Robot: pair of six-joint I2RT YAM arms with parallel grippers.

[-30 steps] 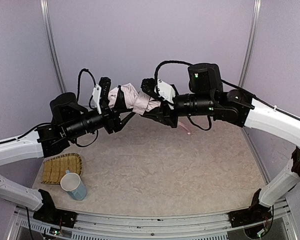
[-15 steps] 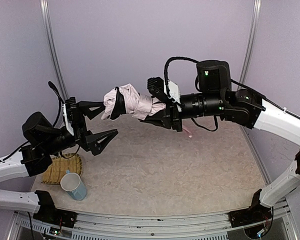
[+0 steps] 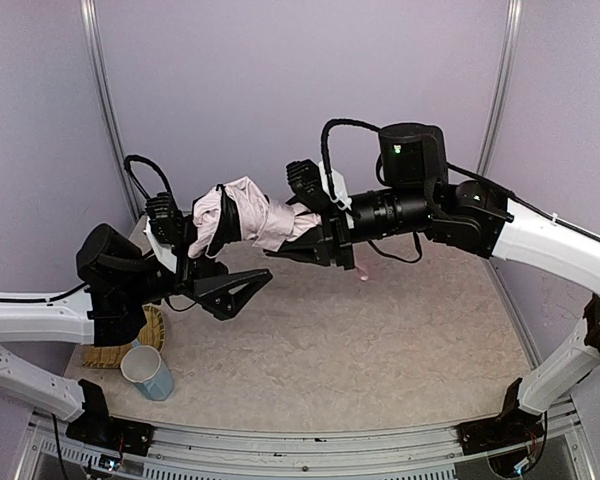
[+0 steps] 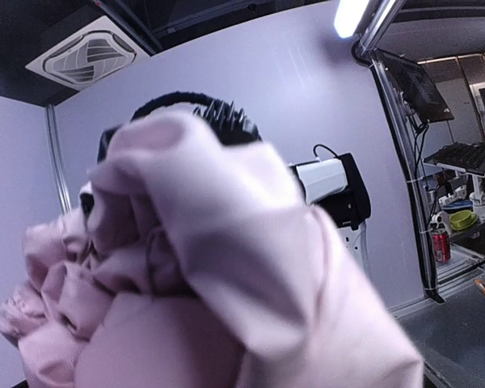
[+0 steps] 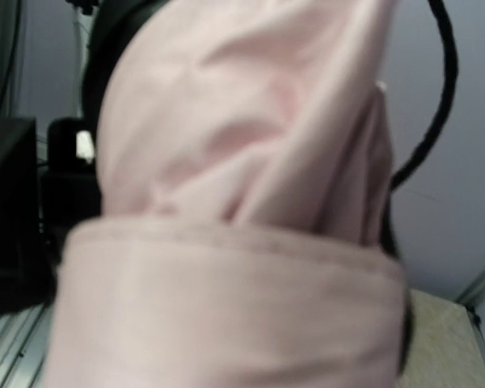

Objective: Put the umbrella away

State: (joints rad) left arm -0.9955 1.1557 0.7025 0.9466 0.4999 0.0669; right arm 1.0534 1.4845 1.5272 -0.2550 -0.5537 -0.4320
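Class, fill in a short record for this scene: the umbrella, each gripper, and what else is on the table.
Umbrella: folded pink bundle, held in the air above the table
Right gripper: shut on the umbrella
Left gripper: open, at the umbrella's free end
On the table: blue cup and woven tray, by the left arm's base

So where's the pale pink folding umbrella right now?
In the top view, the pale pink folding umbrella hangs in the air left of centre, one end clamped in the right gripper, the other by the open left gripper.
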